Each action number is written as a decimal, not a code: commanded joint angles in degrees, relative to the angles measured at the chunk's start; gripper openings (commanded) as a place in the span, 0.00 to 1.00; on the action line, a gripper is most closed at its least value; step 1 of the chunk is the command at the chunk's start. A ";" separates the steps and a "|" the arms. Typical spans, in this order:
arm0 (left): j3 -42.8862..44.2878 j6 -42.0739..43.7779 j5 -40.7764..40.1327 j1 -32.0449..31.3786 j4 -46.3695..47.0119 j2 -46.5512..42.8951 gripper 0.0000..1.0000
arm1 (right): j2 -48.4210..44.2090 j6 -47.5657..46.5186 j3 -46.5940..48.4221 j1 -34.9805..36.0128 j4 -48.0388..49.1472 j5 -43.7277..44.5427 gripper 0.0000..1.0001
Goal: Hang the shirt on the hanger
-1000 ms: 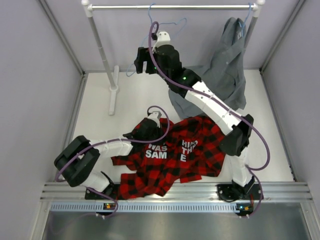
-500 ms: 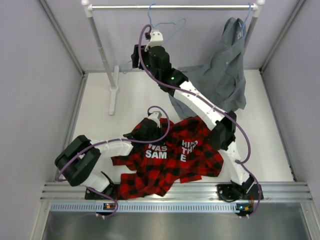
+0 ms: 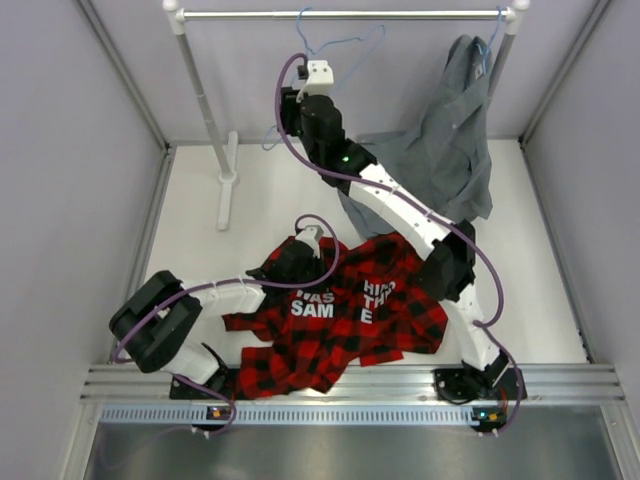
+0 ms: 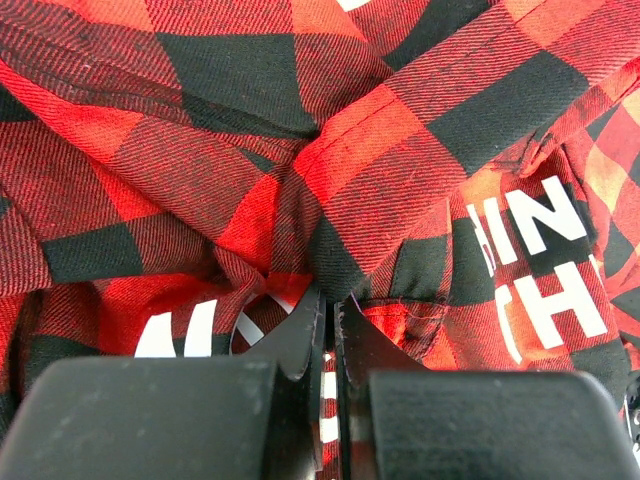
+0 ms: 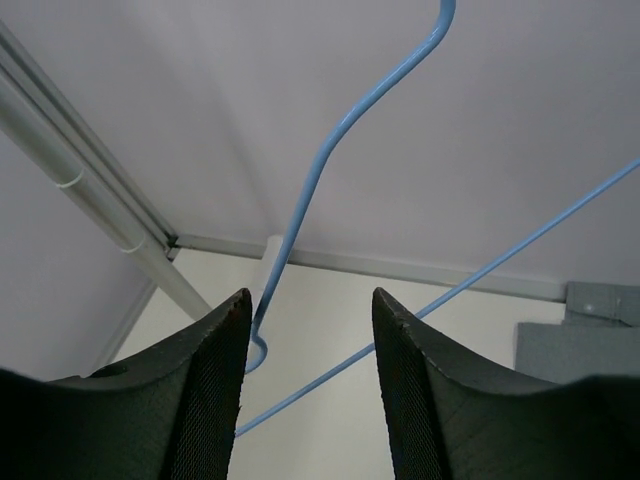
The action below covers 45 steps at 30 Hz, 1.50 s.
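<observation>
The red-and-black plaid shirt (image 3: 350, 315) lies crumpled on the table near the front, its white lettering up. My left gripper (image 3: 312, 268) is shut on a fold of the shirt (image 4: 400, 170) near its upper left edge; the jaws pinch cloth in the left wrist view (image 4: 330, 300). The light-blue wire hanger (image 3: 345, 42) hangs bare from the rail. My right gripper (image 3: 287, 108) is raised just below and in front of it, open. In the right wrist view the hanger's wire (image 5: 320, 170) runs between the open fingers (image 5: 215, 380), untouched.
A white clothes rack has its rail (image 3: 400, 14) across the back and its post (image 3: 205, 100) at the left. A grey shirt (image 3: 450, 130) hangs on another blue hanger at the rail's right end and drapes onto the table.
My right arm has reached further back, bringing the open gripper closer to the hanger. The hanger has swung a little. The left gripper and the plaid shirt have not moved.
</observation>
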 commanded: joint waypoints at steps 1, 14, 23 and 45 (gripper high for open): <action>-0.71 -0.15 1.10 -0.11 4.17 -1.08 0.00 | -4.65 -1.32 -0.24 -0.18 3.51 2.19 0.50; -1.15 -0.14 1.36 -0.11 4.34 -1.25 0.00 | -9.20 -0.19 -5.59 -2.21 0.79 3.95 0.40; -1.15 -0.50 1.80 -0.11 5.40 -0.73 0.00 | -11.94 -2.56 -7.09 -3.17 -4.57 1.22 0.36; -1.59 -0.23 1.89 -0.11 6.02 1.03 0.00 | -16.60 -3.08 -11.31 -11.61 -16.79 -15.38 0.20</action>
